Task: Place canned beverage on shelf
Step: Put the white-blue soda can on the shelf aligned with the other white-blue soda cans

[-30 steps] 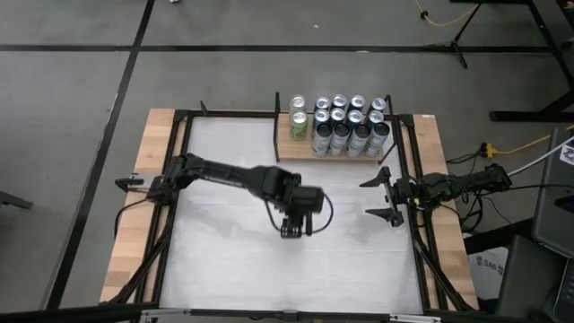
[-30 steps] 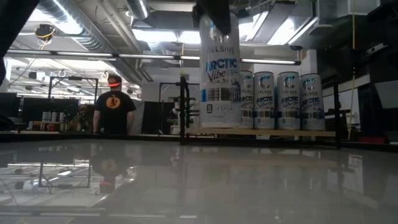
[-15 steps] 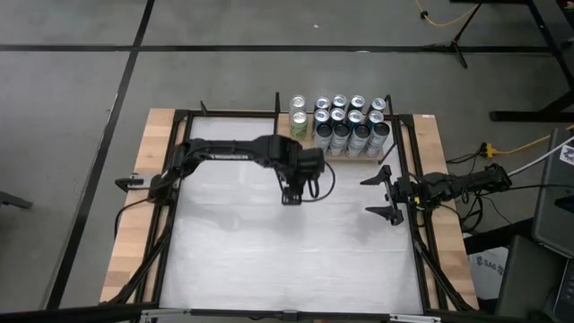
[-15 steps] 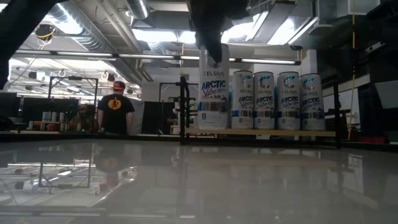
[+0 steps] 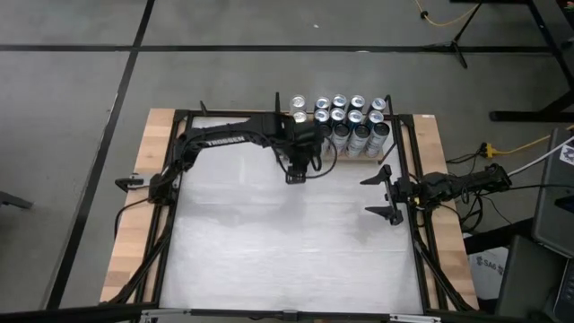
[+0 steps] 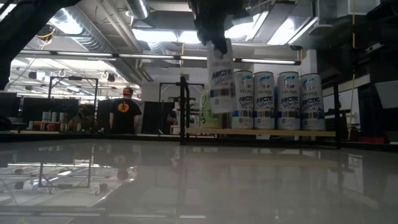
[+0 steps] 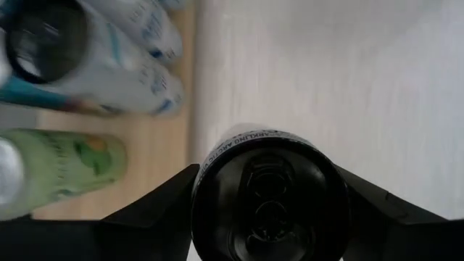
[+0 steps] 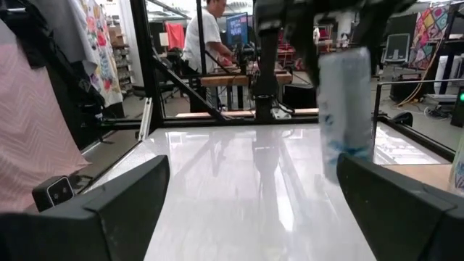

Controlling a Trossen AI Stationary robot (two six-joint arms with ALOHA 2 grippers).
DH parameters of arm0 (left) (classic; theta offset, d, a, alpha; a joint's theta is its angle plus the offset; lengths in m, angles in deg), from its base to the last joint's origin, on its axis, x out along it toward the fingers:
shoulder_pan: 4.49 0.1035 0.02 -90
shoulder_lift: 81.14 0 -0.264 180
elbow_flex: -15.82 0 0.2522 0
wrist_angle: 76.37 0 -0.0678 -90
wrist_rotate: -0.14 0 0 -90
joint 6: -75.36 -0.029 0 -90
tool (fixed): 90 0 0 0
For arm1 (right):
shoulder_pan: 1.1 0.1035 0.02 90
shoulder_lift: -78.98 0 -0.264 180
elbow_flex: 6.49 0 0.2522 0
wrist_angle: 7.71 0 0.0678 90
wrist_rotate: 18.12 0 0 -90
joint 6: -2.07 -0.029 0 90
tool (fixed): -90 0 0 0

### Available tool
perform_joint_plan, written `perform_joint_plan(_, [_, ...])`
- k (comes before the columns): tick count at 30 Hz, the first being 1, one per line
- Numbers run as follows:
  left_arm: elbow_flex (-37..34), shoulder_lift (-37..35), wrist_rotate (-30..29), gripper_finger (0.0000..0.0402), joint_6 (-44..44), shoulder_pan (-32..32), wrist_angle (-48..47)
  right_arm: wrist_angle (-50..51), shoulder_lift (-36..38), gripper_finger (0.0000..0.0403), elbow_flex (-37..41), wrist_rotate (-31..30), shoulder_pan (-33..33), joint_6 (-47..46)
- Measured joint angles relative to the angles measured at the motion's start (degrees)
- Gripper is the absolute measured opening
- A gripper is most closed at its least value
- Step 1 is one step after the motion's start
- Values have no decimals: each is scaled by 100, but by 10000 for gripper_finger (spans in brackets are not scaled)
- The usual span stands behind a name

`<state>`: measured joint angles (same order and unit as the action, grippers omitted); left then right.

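My left gripper (image 5: 299, 172) is shut on a white and blue can (image 6: 221, 81), which hangs above the table just in front of the shelf (image 6: 273, 132). The shelf's wooden board (image 7: 156, 148) stands at the table's far edge. It carries several white and blue cans (image 5: 354, 121) and green cans (image 7: 61, 167) standing on their bases. In the left wrist view the held can's dark top (image 7: 268, 192) shows between my two fingers. My right gripper (image 5: 378, 196) waits open at the table's right edge with nothing between its fingers (image 8: 101, 210). My left gripper pinches the can by its side wall just under the top rim (image 7: 205, 181), one finger (image 7: 156, 206) on each side. The fingers come from above, slanting down toward the far edge. The can hangs below them, clear of the table and slightly tilted (image 8: 346, 109).
A black metal frame (image 5: 179, 179) and pale wooden strips (image 5: 148, 179) edge the white tabletop (image 5: 287, 251), which lies bare in the middle and near part. People stand in the room beyond the table (image 6: 126, 112).
My left gripper has carried the can toward the table's far edge, up to the shelf. The can has stayed clear of the table. It hung upright a second ago and is now slightly tilted.
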<state>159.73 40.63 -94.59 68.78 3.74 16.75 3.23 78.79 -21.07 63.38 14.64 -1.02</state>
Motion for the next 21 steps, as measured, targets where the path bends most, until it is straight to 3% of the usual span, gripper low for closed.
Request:
perform_joint_plan(6, [381, -9, -4, 239, -19, 243, -49, -2, 0, 386, 0, 0, 0, -1])
perform_joint_plan(21, [352, -4, -25, 239, -318, 1122, 37, -1, 0, 386, -2, 9, 0, -4])
